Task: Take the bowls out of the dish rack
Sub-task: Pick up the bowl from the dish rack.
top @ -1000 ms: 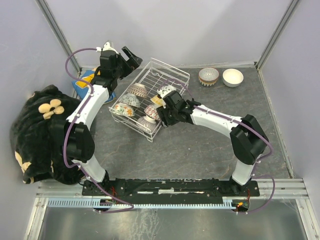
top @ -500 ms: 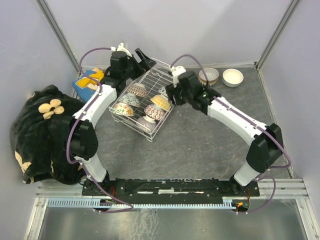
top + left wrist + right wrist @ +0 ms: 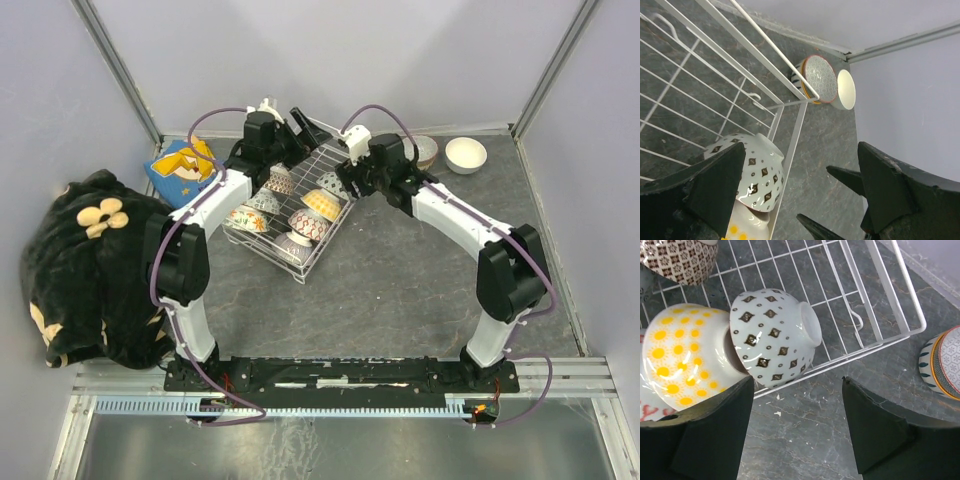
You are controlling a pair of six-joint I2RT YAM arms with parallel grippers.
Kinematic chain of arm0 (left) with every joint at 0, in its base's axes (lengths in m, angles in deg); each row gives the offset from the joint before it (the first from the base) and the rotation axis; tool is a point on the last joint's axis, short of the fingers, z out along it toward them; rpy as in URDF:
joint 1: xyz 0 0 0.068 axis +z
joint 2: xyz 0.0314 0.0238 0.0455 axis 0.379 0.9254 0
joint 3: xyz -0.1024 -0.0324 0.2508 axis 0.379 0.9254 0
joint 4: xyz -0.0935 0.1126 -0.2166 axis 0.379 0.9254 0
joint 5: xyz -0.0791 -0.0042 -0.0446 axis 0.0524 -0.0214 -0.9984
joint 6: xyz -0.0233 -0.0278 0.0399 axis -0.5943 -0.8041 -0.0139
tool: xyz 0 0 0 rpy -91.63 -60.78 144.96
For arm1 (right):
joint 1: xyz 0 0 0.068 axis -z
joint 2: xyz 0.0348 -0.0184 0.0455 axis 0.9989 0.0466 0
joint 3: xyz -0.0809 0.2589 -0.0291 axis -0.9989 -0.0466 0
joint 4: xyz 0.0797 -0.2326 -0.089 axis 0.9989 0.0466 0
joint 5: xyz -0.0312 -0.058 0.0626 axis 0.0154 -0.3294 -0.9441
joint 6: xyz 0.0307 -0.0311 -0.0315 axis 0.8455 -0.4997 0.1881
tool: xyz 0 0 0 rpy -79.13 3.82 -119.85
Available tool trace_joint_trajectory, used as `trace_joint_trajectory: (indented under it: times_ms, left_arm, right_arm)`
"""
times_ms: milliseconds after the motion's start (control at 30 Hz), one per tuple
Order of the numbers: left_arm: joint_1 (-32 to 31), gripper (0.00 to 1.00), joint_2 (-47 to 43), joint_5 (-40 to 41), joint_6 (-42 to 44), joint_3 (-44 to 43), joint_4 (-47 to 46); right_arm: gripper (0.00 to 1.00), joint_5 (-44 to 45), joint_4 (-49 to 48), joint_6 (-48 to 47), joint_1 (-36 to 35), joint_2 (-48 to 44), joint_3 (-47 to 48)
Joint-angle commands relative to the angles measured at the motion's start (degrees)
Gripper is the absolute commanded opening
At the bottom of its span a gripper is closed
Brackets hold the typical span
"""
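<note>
The top view shows you the dish rack (image 3: pixel 330 243) holding several bowls (image 3: pixel 320 204) between both arms, the left wrist view shows your left gripper (image 3: pixel 801 150) wide open and empty over the rack's corner, and the right wrist view shows your right gripper (image 3: pixel 796 382) open and empty above a diamond-patterned bowl (image 3: pixel 774 335) just inside the rack's edge.

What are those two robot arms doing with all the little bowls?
They are taking bowls out of the white dish rack. A patterned bowl and a white bowl sit on the table outside it. Several more lie in the rack. The right gripper hangs open above a diamond-patterned bowl, next to a yellow-dotted bowl. The left gripper is open too, holding nothing.
</note>
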Motion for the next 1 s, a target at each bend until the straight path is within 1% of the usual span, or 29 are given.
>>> trace_joint_trajectory:
  times_ms: [0, 433, 700, 967]
  left_arm:
    - [-1.9, 0.99, 1.3, -2.7, -2.5, -0.6, -4.1]
    - [-3.1, 0.99, 4.0, -3.5, -2.6, -0.5, -4.3]
    - [-3.4, 0.99, 5.6, -3.4, -4.0, 0.4, -5.0]
    - [-3.6, 0.99, 7.4, -3.2, -5.1, -0.1, -5.6]
  right_arm:
    - [0.78, -8.7, -3.2, -3.7, 3.9, 0.2, 2.6]
    - [0.78, -17.7, -7.4, -7.2, 5.1, 1.0, -1.9]
    - [0.79, -16.6, -10.8, -7.0, 5.1, 1.3, -4.0]
    - [0.79, -16.4, -11.1, -8.4, 4.4, 2.1, -4.4]
